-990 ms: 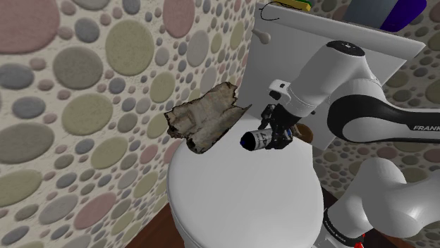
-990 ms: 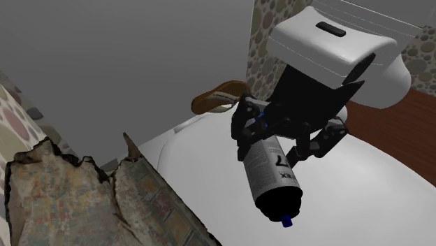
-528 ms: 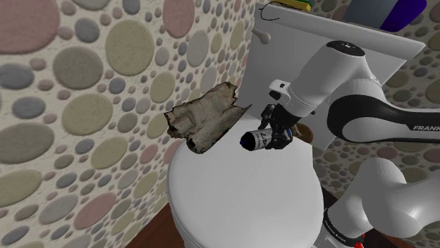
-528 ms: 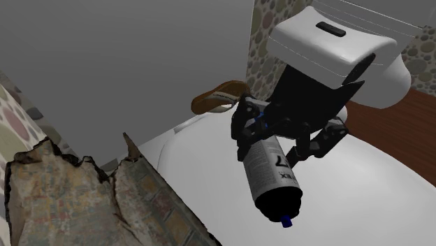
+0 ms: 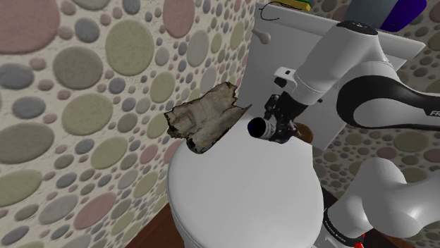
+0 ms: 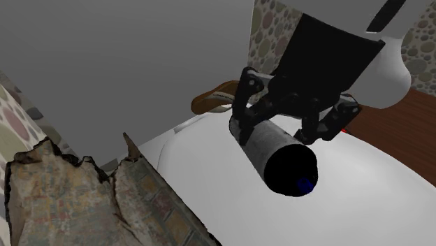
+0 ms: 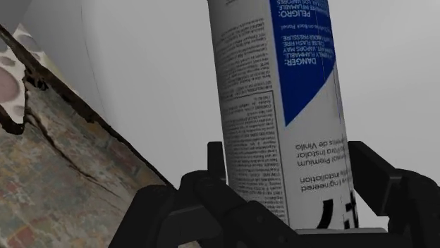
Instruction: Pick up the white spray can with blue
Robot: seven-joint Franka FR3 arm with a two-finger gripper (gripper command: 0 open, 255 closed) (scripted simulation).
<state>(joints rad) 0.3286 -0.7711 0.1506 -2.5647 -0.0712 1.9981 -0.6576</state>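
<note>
The spray can [image 5: 261,127] is white with fine print and a blue label panel [image 7: 303,63]. My gripper [image 5: 279,125] is shut on it, holding it roughly level in the air above the white toilet lid [image 5: 240,190]. In the second exterior view the can [image 6: 272,148] points its dark end, with a small blue nozzle, toward the camera, and the gripper [image 6: 283,115] clasps it from behind. In the wrist view the black fingers [image 7: 215,172] press both sides of the can [image 7: 261,106].
A ragged brown, torn-edged object [image 5: 204,116] lies against the pebble-patterned wall at the lid's left edge, close to the can. The white toilet tank [image 5: 310,39] stands behind the arm. A brown item [image 6: 216,98] sits at the lid's back.
The gripper has risen with the can and swung it from a downward slant to nearly level. In the shoulder view it has shifted slightly right and up.
</note>
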